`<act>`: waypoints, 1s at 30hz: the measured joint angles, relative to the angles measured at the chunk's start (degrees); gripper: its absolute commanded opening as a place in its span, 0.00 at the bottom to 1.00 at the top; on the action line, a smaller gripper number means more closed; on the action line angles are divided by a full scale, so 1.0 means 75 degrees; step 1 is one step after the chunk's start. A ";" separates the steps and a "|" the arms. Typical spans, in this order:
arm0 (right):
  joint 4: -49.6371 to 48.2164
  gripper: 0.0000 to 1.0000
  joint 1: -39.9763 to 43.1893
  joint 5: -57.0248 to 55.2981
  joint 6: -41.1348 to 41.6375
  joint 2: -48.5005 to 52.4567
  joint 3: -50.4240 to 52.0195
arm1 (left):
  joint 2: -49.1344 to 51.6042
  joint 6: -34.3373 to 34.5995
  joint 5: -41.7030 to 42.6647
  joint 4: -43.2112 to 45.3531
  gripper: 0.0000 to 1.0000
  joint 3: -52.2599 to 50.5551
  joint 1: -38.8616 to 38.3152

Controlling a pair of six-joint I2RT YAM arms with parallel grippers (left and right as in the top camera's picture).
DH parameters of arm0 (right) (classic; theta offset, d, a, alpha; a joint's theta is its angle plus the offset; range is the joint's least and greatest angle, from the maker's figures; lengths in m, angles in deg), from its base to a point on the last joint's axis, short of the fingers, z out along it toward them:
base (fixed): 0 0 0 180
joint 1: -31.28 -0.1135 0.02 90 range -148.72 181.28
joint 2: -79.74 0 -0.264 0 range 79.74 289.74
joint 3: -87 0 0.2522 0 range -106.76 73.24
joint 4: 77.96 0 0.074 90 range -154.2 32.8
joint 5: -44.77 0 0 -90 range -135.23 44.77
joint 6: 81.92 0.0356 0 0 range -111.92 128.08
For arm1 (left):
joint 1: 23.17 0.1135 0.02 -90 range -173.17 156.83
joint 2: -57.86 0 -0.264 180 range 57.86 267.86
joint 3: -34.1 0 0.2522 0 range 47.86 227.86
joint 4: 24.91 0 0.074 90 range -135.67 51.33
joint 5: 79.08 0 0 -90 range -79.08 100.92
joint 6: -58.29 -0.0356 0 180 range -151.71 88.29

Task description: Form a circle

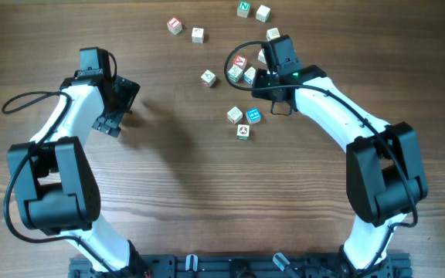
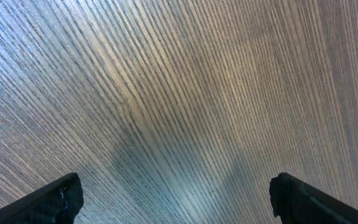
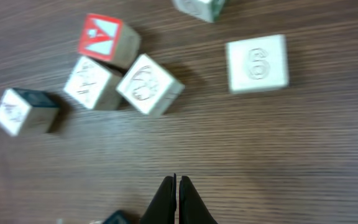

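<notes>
Wood-grain worktop (image 1: 176, 177) carries the left arm (image 1: 68, 116), standing aside over bare wood with jaws apart, and the right arm (image 1: 331, 108), jaws pressed together, apparently to nudge the scattered cubes (image 1: 235, 114) just beside them into a circle.

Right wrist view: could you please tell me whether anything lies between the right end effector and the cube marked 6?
Nothing visible does. Only bare wooden table lies between the shut right end effector and the cube marked 6.
</notes>
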 measured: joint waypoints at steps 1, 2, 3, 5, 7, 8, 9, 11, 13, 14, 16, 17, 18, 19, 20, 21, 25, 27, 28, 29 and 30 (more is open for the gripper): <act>-0.0012 0.04 0.0000 0.0087 0.0055 0.0000 0.0000 | 0.0000 0.0000 0.0000 0.0000 1.00 0.0000 0.0000; -0.0023 0.04 0.0000 0.0172 0.0149 0.0000 0.0000 | 0.0000 0.0000 0.0000 0.0000 1.00 0.0000 0.0000; -0.0038 0.04 0.0000 0.0239 0.0265 0.0000 0.0000 | 0.0000 0.0000 0.0000 0.0000 1.00 0.0000 0.0000; -0.0093 0.05 -0.0006 0.0338 0.0580 0.0017 0.0000 | 0.0000 0.0000 0.0000 0.0000 1.00 0.0000 0.0000; -0.0178 0.05 -0.0044 0.0353 0.0749 0.0052 0.0000 | 0.0000 0.0000 0.0000 0.0000 1.00 0.0000 0.0000; -0.0175 0.04 -0.0079 0.0393 0.0848 0.0061 0.0000 | 0.0000 0.0000 0.0000 0.0000 1.00 0.0000 0.0000; -0.0175 0.05 -0.0119 0.0423 0.0892 0.0061 0.0000 | 0.0000 0.0000 0.0000 0.0000 1.00 0.0000 0.0000; -0.0160 0.04 -0.0178 0.0472 0.1020 0.0064 0.0000 | 0.0000 0.0000 0.0000 0.0000 1.00 0.0000 0.0000; -0.0099 0.05 -0.0224 0.0484 0.1058 0.0067 0.0000 | 0.0000 0.0000 0.0000 0.0000 1.00 0.0000 0.0000; -0.0082 0.05 -0.0245 0.0484 0.1081 0.0087 0.0000 | 0.0000 0.0000 0.0000 0.0000 1.00 0.0000 0.0000; -0.0058 0.05 -0.0271 0.0493 0.1084 0.0201 0.0000 | 0.0000 0.0000 0.0003 0.0000 1.00 0.0000 0.0000; -0.0029 0.05 -0.0274 0.0522 0.1084 0.0259 0.0000 | 0.0000 0.0000 0.0000 0.0000 1.00 0.0000 0.0000; -0.0029 0.05 -0.0280 0.0539 0.1084 0.0306 0.0000 | 0.0000 0.0000 0.0000 0.0000 1.00 0.0000 0.0000; -0.0020 0.04 -0.0280 0.0542 0.1087 0.0341 0.0000 | 0.0000 0.0000 0.0000 0.0000 1.00 0.0000 0.0000; -0.0006 0.05 -0.0280 0.0545 0.1087 0.0373 0.0000 | 0.0000 0.0000 0.0000 0.0000 1.00 0.0000 0.0000; 0.0003 0.05 -0.0280 0.0571 0.1087 0.0399 0.0000 | 0.0000 0.0000 0.0000 0.0000 1.00 0.0000 0.0000; 0.0105 0.05 -0.0280 0.0711 0.1084 0.0495 0.0000 | 0.0000 0.0000 0.0000 0.0000 1.00 0.0000 0.0000; 0.0169 0.04 -0.0289 0.0793 0.1084 0.0522 0.0000 | 0.0000 0.0000 0.0000 0.0000 1.00 0.0000 0.0000; 0.0172 0.04 -0.0315 0.0801 0.1084 0.0530 0.0000 | 0.0000 0.0000 0.0000 0.0000 1.00 0.0000 0.0000; 0.0172 0.05 -0.0347 0.0801 0.1078 0.0533 0.0000 | 0.0000 0.0000 0.0000 0.0000 1.00 0.0000 0.0000; 0.0172 0.05 -0.0393 0.0801 0.1075 0.0536 0.0000 | 0.0000 0.0000 0.0000 0.0000 1.00 0.0000 0.0000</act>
